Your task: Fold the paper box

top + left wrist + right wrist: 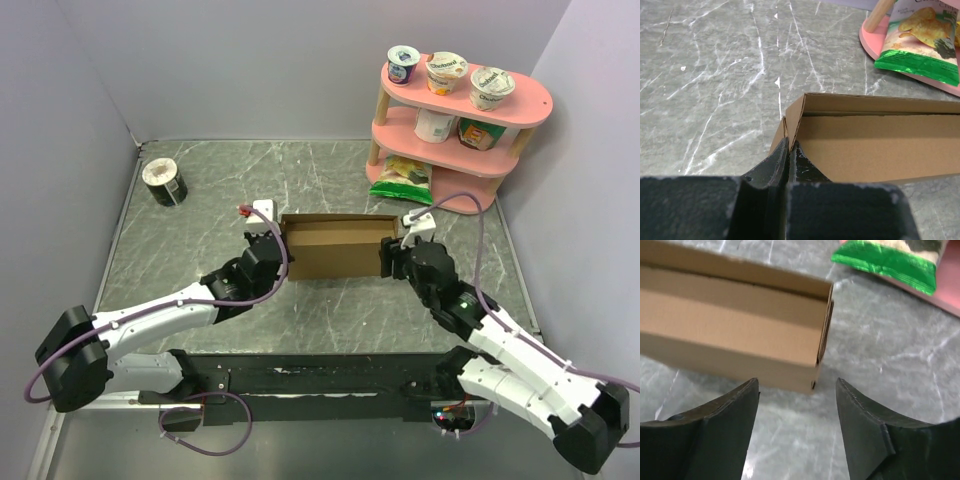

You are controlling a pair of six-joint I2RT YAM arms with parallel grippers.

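Left gripper (788, 150) is closed on the left end wall of the paper box (875, 150). In the left wrist view both fingers (767, 169) press flat together, with the cardboard edge pinched between them.

Right gripper (797, 385) stands open, its two fingers (735, 405) well apart (no cardboard touches either one). The right end corner of the box lies just ahead of the gap.

From above, the box sits near the middle of the grey marbled table (220, 190). It has a shallow rectangular shape, its long axis runs left to right, and one gripper stands at each end.

A green snack bag (402, 175) lies on the bottom level of a pink shelf (535, 100), behind the box's right end and apart from it.
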